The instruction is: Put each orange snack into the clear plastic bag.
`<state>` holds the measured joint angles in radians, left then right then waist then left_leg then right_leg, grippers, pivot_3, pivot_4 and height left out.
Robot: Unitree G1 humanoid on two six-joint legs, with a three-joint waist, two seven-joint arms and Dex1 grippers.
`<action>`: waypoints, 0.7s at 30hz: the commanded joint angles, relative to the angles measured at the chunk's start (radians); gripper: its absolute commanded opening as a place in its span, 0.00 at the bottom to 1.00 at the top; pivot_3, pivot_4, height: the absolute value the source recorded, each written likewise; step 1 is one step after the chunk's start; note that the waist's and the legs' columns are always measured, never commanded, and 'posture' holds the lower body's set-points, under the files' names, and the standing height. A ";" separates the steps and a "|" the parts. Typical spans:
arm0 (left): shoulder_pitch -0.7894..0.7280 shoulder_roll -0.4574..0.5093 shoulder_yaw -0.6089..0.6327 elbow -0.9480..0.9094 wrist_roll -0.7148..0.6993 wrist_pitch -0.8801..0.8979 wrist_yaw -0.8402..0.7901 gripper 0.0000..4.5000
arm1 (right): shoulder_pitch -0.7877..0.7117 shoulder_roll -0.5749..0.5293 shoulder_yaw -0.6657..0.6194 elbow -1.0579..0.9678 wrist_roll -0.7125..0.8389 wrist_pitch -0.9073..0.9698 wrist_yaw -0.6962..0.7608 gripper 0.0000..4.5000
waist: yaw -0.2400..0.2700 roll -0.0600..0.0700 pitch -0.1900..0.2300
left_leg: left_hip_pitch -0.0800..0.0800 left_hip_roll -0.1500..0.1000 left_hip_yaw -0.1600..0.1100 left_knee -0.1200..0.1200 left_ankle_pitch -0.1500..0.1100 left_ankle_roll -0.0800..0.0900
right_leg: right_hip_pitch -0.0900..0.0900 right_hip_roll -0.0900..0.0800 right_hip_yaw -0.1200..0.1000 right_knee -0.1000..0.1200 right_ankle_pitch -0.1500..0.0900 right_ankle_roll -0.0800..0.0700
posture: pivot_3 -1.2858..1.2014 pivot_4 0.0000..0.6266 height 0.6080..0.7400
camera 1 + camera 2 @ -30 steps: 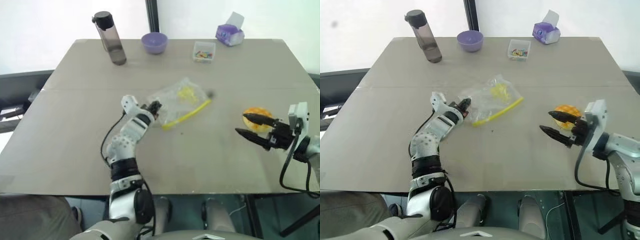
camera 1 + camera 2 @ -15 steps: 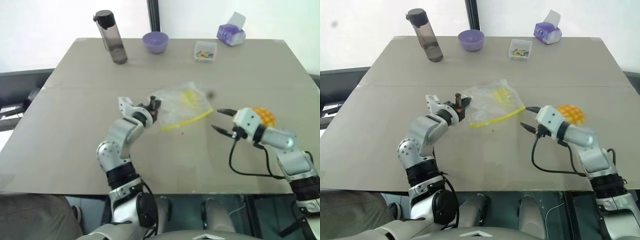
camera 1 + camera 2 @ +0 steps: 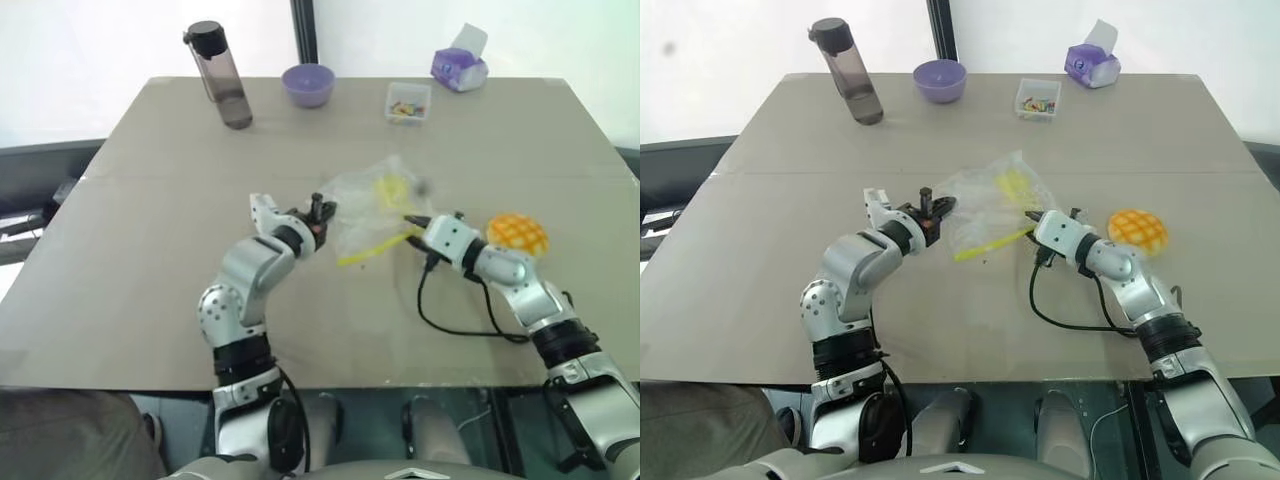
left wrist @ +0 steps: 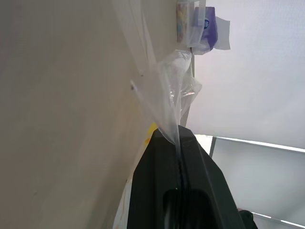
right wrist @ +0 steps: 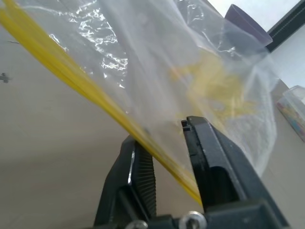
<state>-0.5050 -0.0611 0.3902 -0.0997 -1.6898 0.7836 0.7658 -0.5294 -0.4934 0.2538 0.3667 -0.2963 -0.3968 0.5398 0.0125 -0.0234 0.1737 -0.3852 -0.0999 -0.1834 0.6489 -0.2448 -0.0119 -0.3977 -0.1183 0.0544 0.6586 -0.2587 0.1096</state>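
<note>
The clear plastic bag (image 3: 992, 205) sits mid-surface, crumpled, so its mouth is hard to make out; the yellow shapes inside it are too blurred to name. The left hand (image 3: 933, 212) is pinched tight on the bag's left corner, and its wrist view shows the film running straight into the closed fingers (image 4: 178, 191). From the head views the right hand (image 3: 1032, 219) reaches the yellow seal strip (image 3: 992, 242), its fingertips hidden against the plastic. The right wrist view shows more: the strip passes between two fingers (image 5: 209, 167) held narrowly apart, with a gap beside it, so a firm grip cannot be confirmed.

A second ago the right hand hung wide open near the surface's (image 3: 780, 200) right edge, just in front of the orange snack (image 3: 1137, 229); it has since swung left to the bag and narrowed. The snack lies uncovered on the surface, right of the bag. The left hand has lifted the corner slightly.
</note>
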 commanded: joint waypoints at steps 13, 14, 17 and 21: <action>-0.077 0.262 -0.109 -0.056 0.217 -0.025 -0.321 0.68 | -0.112 -0.031 -0.092 -0.019 -0.005 0.151 -0.088 0.00 | -0.022 0.000 0.000 | 0.000 0.000 0.001 -0.001 0.000 0.000 | -0.001 0.001 0.001 0.001 0.000 0.000 | 0.52 0.24 1.00; -0.092 0.285 -0.115 -0.071 0.260 -0.036 -0.360 0.68 | -0.132 -0.029 -0.093 -0.006 -0.015 0.170 -0.105 0.00 | -0.024 0.000 0.000 | 0.000 0.000 0.001 -0.001 0.000 0.000 | -0.001 0.001 0.001 0.001 0.000 0.000 | 0.52 0.24 1.00; -0.128 0.332 -0.143 -0.122 0.383 -0.089 -0.492 0.68 | -0.189 -0.011 -0.092 0.043 -0.042 0.222 -0.158 0.00 | -0.026 0.000 0.000 | 0.000 0.000 0.001 -0.002 0.000 0.000 | -0.001 0.001 0.001 -0.001 0.000 0.000 | 0.52 0.24 1.00; -0.121 0.484 -0.355 -0.210 0.743 -0.145 -0.689 0.68 | -0.252 0.012 -0.060 0.090 -0.123 0.325 -0.233 0.00 | -0.028 0.000 0.000 | 0.000 0.000 0.002 -0.005 0.000 0.000 | -0.002 0.000 0.001 -0.002 0.000 0.000 | 0.52 0.24 1.00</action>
<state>-0.6226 0.3766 0.1292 -0.2416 -1.0975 0.6737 0.1671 -0.7444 -0.4795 0.1868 0.4590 -0.3734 -0.1200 0.3471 -0.0154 -0.0231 0.1738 -0.3862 -0.0995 -0.1812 0.6428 -0.2447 -0.0119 -0.4020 -0.1179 0.0567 0.6572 -0.2585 0.1091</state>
